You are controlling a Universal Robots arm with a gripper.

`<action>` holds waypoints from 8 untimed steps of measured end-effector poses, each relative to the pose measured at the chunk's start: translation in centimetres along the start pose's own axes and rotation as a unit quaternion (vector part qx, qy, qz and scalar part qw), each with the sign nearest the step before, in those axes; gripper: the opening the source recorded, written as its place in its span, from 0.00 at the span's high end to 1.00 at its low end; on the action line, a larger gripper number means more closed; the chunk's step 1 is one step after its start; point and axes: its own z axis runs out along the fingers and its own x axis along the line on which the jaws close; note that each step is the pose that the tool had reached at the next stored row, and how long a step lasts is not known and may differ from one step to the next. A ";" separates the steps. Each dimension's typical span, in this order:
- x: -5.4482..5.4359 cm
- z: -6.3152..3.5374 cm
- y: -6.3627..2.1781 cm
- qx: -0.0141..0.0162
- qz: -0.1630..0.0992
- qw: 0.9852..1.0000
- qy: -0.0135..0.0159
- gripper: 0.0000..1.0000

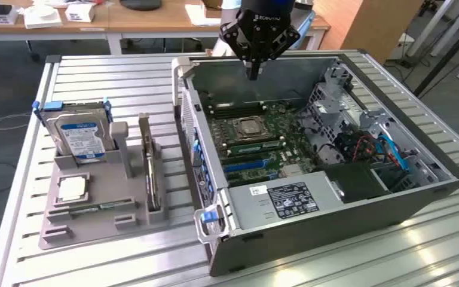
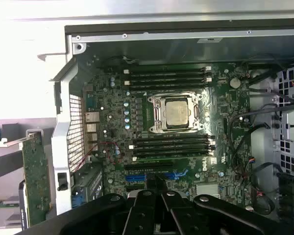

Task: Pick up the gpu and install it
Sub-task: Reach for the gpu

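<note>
The gripper (image 1: pixel 253 73) hangs with its fingers pressed together, holding nothing, high above the motherboard (image 1: pixel 265 149) of the open case (image 1: pixel 389 200). The gpu (image 1: pixel 153 179) stands on edge well apart from the fingertips, beyond the case wall, slotted in the grey holder (image 1: pixel 94 226). That holder also carries a hard drive (image 1: pixel 82 137), a processor chip (image 1: pixel 72 188) and a memory stick (image 1: pixel 94 208). As I see it, shut fingers cannot take the thin card, and dropping here would strike the socketed processor (image 2: pixel 176 111) or the case rim
</note>
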 end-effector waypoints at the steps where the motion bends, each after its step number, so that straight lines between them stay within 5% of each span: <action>1: 0.0 0.00 0.00 0.000 0.000 1.000 0.000 0.89; 8: 0.0 0.00 0.00 0.000 0.000 1.000 0.000 0.89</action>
